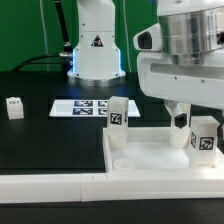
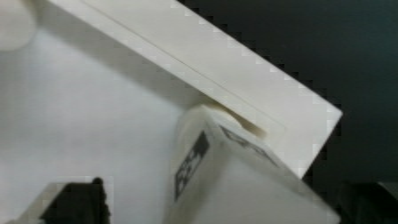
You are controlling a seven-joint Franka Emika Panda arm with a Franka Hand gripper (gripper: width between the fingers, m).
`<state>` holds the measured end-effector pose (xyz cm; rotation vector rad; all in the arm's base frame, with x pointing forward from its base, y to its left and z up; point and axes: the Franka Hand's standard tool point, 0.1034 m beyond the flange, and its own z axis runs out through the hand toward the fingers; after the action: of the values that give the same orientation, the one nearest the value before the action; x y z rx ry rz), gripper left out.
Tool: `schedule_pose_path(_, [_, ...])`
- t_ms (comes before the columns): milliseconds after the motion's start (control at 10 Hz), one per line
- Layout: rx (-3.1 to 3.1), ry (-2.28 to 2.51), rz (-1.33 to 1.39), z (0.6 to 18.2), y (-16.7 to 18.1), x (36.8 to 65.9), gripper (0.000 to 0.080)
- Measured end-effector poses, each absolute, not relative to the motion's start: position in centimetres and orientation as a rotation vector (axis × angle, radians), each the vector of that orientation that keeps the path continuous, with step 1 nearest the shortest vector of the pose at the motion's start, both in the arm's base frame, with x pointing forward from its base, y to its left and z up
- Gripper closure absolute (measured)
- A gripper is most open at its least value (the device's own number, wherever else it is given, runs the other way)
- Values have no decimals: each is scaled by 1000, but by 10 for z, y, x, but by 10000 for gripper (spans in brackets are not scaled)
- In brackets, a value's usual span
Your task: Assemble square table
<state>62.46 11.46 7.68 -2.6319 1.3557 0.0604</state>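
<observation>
The white square table top (image 1: pixel 150 158) lies tray-like near the table's front. One leg block (image 1: pixel 118 113) stands upright at its far corner on the exterior view's left. A second leg block (image 1: pixel 204 136) stands at the corner on the exterior view's right, under my gripper (image 1: pixel 190 124). In the wrist view this tagged leg (image 2: pixel 222 170) sits between my dark fingers (image 2: pixel 75 203) at the top's rim corner (image 2: pixel 267 110). There is a gap on one side, and my gripper (image 2: pixel 228 206) is open around it. A third leg block (image 1: pixel 14 108) lies apart at the exterior view's left. The fourth is out of view.
The marker board (image 1: pixel 84 107) lies flat behind the table top. A long white bar-shaped wall (image 1: pixel 50 189) runs along the front edge. The robot base (image 1: pixel 97 45) stands at the back.
</observation>
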Motion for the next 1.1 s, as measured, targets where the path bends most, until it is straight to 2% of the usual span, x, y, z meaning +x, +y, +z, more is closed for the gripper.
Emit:
schedule_pose_path(300, [-2868, 961, 42, 74, 122, 618, 151])
schedule_pose_path(600, [-3050, 279, -12, 74, 132, 617, 151])
schedule_pose_path(700, [-3052, 246, -12, 74, 132, 617, 151])
schedule_pose_path(800, [-3049, 274, -11, 74, 132, 617, 196])
schedule_pose_path(900, [-3048, 291, -10, 74, 132, 616, 196])
schedule_pose_path(1000, [-3047, 297, -9, 74, 132, 616, 373])
schedule_pose_path(1100, [-3029, 443, 1, 73, 130, 615, 373])
